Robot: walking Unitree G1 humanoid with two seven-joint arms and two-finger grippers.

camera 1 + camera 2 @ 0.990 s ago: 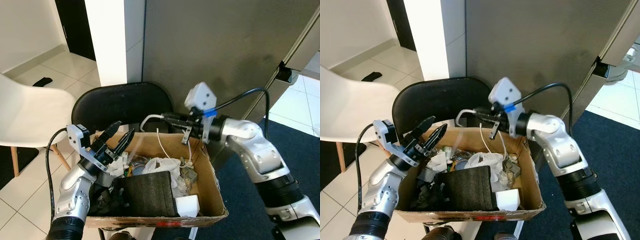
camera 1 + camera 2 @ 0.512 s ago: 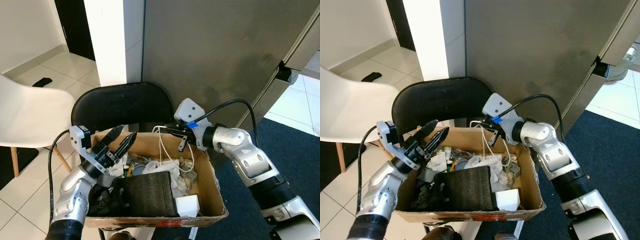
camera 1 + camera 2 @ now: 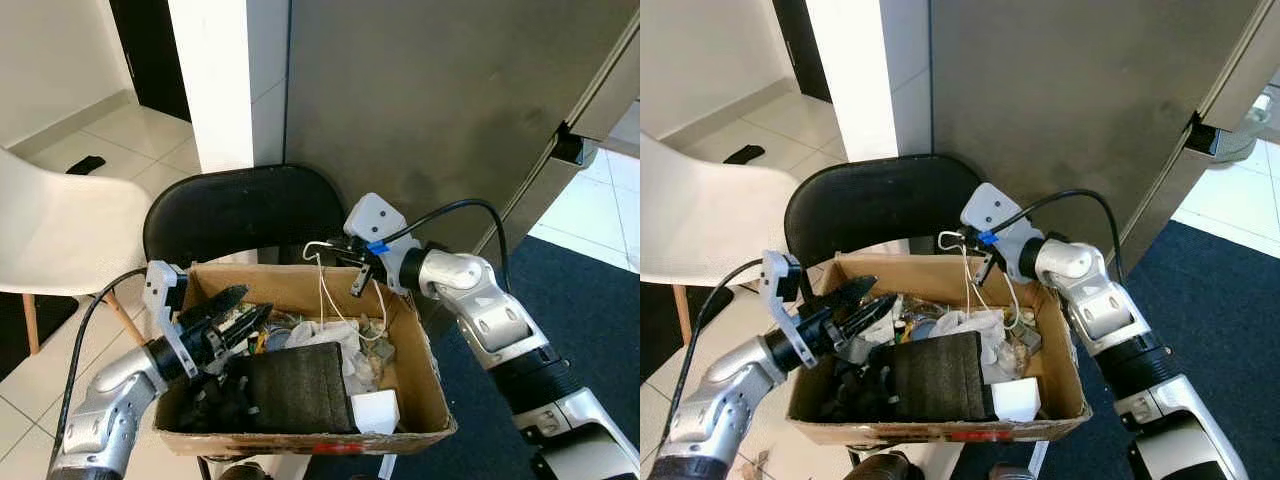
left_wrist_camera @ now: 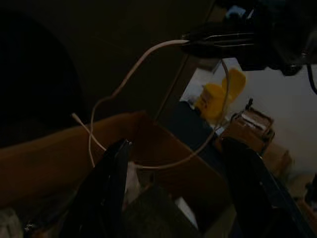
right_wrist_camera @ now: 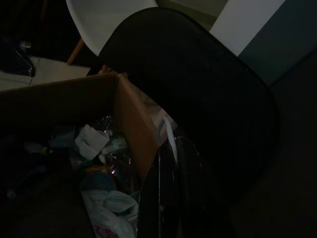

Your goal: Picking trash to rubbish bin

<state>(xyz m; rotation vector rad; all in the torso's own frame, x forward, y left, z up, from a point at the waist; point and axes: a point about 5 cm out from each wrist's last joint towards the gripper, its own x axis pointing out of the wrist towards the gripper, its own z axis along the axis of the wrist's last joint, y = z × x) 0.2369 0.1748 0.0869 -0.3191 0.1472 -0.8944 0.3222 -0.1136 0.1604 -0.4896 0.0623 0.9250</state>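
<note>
A cardboard box (image 3: 424, 372) full of trash rests on a black chair (image 3: 240, 205). Inside lie a black foam block (image 3: 295, 385), a small white box (image 3: 376, 408), a crumpled white bag (image 3: 325, 330) and scraps. My right gripper (image 3: 341, 250) hovers over the box's far edge, shut on a thin white cable (image 3: 321, 290) that loops and dangles into the box. The left wrist view shows that cable (image 4: 124, 82) held by the right gripper (image 4: 210, 43). My left gripper (image 3: 255, 303) is open and low over the box's left side, with nothing between its fingers (image 4: 106, 193).
A white chair (image 3: 60, 230) stands to the left on the tiled floor. Directly behind the box rises a grey panel (image 3: 420, 100). Dark blue carpet (image 3: 600, 300) lies to the right. A yellow bin shows beyond the box in the left wrist view.
My right gripper has lowered the cable at the box's far edge, and the cable now hangs into the box. My left arm has drawn back and lowered, its gripper still open.
</note>
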